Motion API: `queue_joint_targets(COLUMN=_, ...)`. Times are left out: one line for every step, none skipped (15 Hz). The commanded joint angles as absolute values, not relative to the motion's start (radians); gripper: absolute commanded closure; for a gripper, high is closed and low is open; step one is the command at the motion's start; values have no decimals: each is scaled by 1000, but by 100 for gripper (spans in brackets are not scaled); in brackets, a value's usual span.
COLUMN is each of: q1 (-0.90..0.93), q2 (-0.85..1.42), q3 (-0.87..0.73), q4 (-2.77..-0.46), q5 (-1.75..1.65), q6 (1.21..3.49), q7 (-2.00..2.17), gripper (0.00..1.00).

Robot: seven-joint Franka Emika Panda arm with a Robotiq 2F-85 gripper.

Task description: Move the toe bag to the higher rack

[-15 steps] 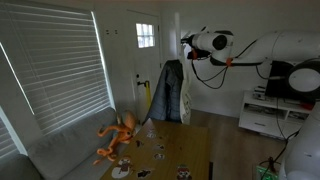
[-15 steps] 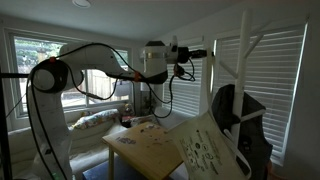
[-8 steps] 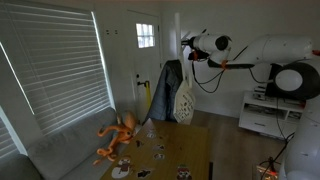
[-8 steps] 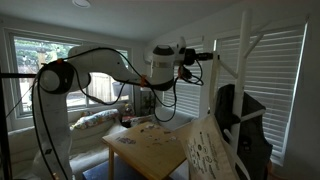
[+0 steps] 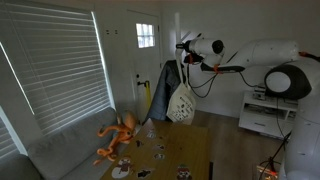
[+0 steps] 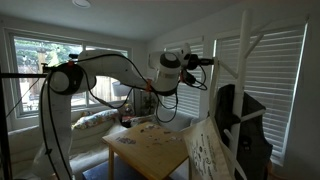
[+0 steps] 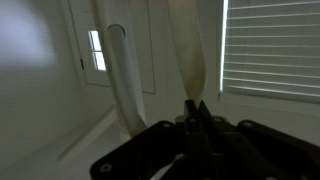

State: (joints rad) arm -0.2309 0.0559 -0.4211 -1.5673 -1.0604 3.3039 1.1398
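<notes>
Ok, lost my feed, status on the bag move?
Gripper shut on tote bag strap, bag hanging free. Not yet on white stand's top peg. Dark coat hangs close beside.

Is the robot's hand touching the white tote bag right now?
Touching. The wrist view shows the hand shut on the tote bag's strap, which runs straight out from between its fingers.

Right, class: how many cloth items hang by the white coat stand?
2. A dark coat hangs on the stand. A whitish bag dangles beside it from the gripper. More could be hidden behind the coat.
</notes>
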Motion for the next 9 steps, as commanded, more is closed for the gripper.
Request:
queue_joint_targets(q1=-248, q2=41, q3=-397, q4=-1572, q5=-1001, q6=3325, q7=1074, gripper=99)
queue_joint_targets(q1=-248, q2=37, q3=-395, q4=-1572, q5=-992, q6=3323, q7=1064, gripper=99)
queue_joint_targets(q1=-248, q2=35, q3=-395, q4=-1567, q5=-985, q6=3321, q7=1054, gripper=99)
queue_joint_targets(q1=-248, q2=34, q3=-395, q4=-1561, q5=-974, q6=3315, q7=1046, gripper=99)
queue_joint_targets(q1=-250, q2=35, q3=-398, q4=-1556, q5=-960, q6=3317, q7=1041, gripper=99)
queue_joint_targets(q1=-253, q2=39, q3=-400, q4=-1550, q5=-944, q6=3322, q7=1034, gripper=99)
queue_joint_targets(q1=-255, q2=42, q3=-401, q4=-1546, q5=-927, q6=3325, q7=1022, gripper=99)
queue_joint_targets(q1=-258, q2=47, q3=-401, q4=-1543, q5=-910, q6=3330, q7=1012, gripper=99)
queue_joint_targets(q1=-261, q2=53, q3=-400, q4=-1538, q5=-889, q6=3330, q7=999, gripper=99)
